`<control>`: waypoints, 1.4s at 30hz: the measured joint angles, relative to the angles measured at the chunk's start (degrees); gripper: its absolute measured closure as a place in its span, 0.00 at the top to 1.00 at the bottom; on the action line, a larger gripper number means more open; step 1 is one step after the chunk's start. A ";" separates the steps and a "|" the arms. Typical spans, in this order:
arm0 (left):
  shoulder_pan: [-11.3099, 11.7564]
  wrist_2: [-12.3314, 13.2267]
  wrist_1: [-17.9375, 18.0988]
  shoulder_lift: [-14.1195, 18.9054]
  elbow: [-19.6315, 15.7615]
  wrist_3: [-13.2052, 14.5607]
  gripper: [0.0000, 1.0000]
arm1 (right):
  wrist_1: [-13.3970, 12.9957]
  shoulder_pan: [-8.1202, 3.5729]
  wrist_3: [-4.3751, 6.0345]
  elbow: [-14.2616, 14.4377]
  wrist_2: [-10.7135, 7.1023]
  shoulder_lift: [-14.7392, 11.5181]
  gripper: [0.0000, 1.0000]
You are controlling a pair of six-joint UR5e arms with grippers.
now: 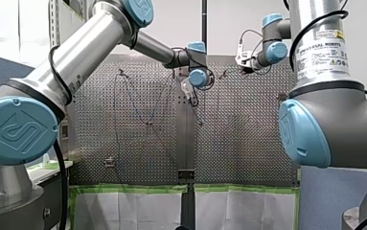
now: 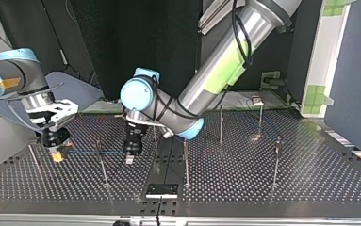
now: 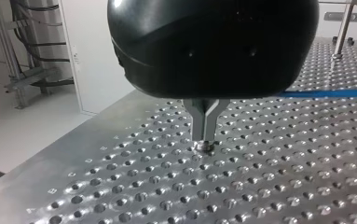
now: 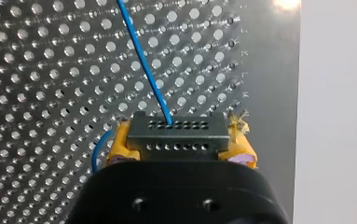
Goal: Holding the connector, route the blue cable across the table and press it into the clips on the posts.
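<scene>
**Around the Table**

The shiny table is full of little holes. A small black plate sits at six o'clock in the top view, a black curtain at twelve. In the front view, green tape and white sheets lie at six o'clock.

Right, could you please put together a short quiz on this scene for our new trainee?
1. True or false: my right gripper holds the connector between yellow pads.
2. In the left wrist view, the blue cable runs: A) beside my left gripper, outside its fingers; B) between its fingers; C) wrapped around a post.
3. Fill in: my left gripper's fingers are ___, their tips down near the perforated table.
Key: 1 true; 2 A; 3 shut.
</scene>
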 joint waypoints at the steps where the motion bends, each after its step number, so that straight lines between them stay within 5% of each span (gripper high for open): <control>1: -0.11 0.04 -0.24 0.00 0.01 0.05 0.06 | 0.00 -0.06 0.00 -0.01 -0.01 0.02 0.00; 3: -0.41 0.31 -0.87 0.00 0.00 0.17 0.29 | 0.00 -0.13 0.00 -0.03 -0.02 0.04 0.00; 4: -0.56 0.47 -1.16 0.01 0.00 0.21 0.29 | 0.00 -0.13 0.00 -0.03 -0.04 0.05 0.00; 6: -0.93 0.75 -1.73 0.03 0.01 0.26 0.66 | 0.00 -0.11 -0.02 -0.03 -0.06 0.06 0.00; 7: -1.05 0.82 -1.90 0.03 0.01 0.25 0.66 | 0.01 -0.10 -0.04 -0.03 -0.07 0.06 0.00; 9: -1.27 0.90 -2.33 0.02 0.01 0.18 0.93 | 0.01 -0.10 -0.11 -0.03 -0.11 0.07 0.00; 11: -1.45 0.84 -2.84 0.03 0.00 0.15 1.00 | 0.03 -0.09 -0.18 -0.03 -0.12 0.07 0.00; 30: -3.70 0.45 -11.84 1.03 -0.25 0.23 1.00 | 0.23 -0.09 -0.35 0.00 -0.15 0.09 0.00; 42: -8.02 -1.10 -15.75 5.55 -5.18 0.32 1.00 | 0.43 0.01 -0.61 0.01 -0.30 0.09 0.00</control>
